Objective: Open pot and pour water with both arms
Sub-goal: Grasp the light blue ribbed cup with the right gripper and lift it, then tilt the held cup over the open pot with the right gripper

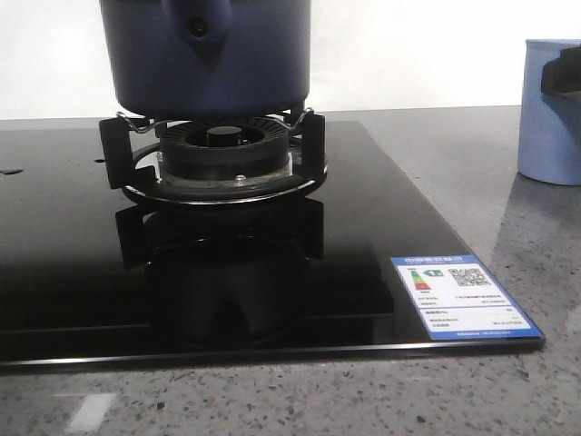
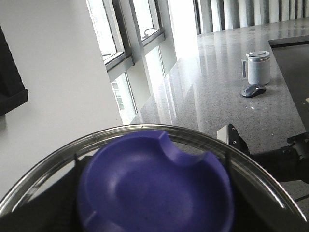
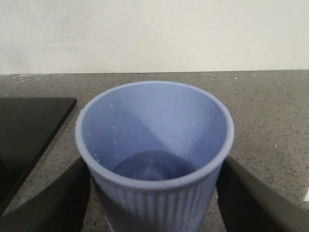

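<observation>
The dark navy pot [image 1: 204, 54] sits on the gas burner [image 1: 218, 150]; its top is cut off by the frame. In the left wrist view the glass lid [image 2: 251, 176] with a steel rim fills the lower half. Its blue knob [image 2: 154, 188] lies between the jaws of my left gripper [image 2: 154, 203], which looks shut on it; the fingers are almost wholly hidden. The pale blue ribbed cup [image 3: 154, 145] stands on the counter at the right [image 1: 547, 109]. My right gripper [image 3: 154, 208] has a finger pressed against each side of it and shows at the cup [image 1: 563, 73].
The black glass cooktop [image 1: 381, 209] has a blue label [image 1: 463, 298] at its front right corner. Grey speckled counter [image 1: 536, 245] lies around it, with a white wall behind. Far off, a grey mug [image 2: 257, 67] and a dark mouse-shaped object [image 2: 253, 90] lie on the counter.
</observation>
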Robot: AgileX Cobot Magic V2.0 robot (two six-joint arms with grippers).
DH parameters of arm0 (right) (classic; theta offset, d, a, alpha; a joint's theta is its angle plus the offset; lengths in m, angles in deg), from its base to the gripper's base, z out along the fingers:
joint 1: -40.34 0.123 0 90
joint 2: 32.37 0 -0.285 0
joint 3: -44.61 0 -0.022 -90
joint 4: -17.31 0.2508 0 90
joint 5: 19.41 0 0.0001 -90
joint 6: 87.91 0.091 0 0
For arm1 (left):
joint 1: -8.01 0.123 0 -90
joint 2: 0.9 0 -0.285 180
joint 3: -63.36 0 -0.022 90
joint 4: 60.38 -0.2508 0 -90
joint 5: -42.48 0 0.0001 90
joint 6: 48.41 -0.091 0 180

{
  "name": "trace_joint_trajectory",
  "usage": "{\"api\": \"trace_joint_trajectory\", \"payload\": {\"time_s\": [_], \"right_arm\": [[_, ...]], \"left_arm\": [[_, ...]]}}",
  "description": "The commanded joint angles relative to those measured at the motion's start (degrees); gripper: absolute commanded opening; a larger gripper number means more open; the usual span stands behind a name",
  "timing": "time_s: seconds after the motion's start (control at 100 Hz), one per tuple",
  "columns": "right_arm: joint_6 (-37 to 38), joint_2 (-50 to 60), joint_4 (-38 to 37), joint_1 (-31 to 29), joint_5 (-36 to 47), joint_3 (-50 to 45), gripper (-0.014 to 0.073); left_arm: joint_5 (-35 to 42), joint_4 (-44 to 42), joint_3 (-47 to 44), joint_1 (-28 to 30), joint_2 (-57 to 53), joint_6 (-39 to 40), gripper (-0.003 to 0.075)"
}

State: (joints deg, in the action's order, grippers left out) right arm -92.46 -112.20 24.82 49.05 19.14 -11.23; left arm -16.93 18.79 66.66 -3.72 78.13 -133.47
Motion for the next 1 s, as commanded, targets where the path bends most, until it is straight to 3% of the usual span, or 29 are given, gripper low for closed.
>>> {"api": "trace_joint_trajectory", "payload": {"time_s": [0.0, 0.17, 0.43, 0.74, 0.99], "right_arm": [[0.16, 1.91, -0.86, 0.05, 4.76, 1.83, 0.0234], [0.16, 8.54, -7.06, 0.15, 3.7, 3.08, 0.0238], [0.16, 13.69, -17.15, 2.92, -13.81, 19.19, 0.0238], [0.16, 5.31, -23.87, 13.06, -34.13, 42.43, 0.0238], [0.16, -5.02, -31.04, 19.79, -42.06, 55.57, 0.0238]], "left_arm": [[1.56, 5.97, 1.97, -0.01, -1.69, 0.57, 0.0301], [1.7, 4.71, 1.97, 0.65, -1.83, 0.7, 0.0295], [2.05, 6.28, 1.97, 3.84, -1.83, 1.99, 0.0293], [3.87, 6.28, 1.97, 4.1, -3.48, 3.46, 0.0293], [6.3, 6.02, 1.97, 4.1, -7.23, 3.46, 0.0293]]}}
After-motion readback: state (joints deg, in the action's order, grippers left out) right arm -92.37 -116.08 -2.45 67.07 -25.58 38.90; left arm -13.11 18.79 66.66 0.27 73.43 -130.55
